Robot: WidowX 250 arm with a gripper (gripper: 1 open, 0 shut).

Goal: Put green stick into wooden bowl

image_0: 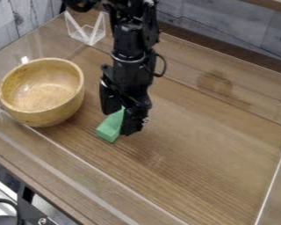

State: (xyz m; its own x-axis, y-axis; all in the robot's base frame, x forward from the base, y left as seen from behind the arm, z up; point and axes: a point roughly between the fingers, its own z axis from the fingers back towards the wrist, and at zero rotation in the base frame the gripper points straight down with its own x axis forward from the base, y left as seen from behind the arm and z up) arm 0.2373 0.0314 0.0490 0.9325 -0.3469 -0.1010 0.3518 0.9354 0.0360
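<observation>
The green stick (pixel 109 131) lies flat on the wooden table, right of the wooden bowl (pixel 39 90); only its near end shows below the arm. My gripper (pixel 123 118) has come straight down over the stick's far half, its two black fingers (pixel 137 118) standing open on either side of the block. Whether the fingers touch the stick cannot be told. The light tan bowl stands upright and holds nothing, about a hand's width left of the gripper.
A low clear plastic wall (pixel 154 204) rims the table along the front and right. A clear plastic bracket (pixel 83 28) stands at the back left behind the bowl. Bare wood stretches to the right of the arm.
</observation>
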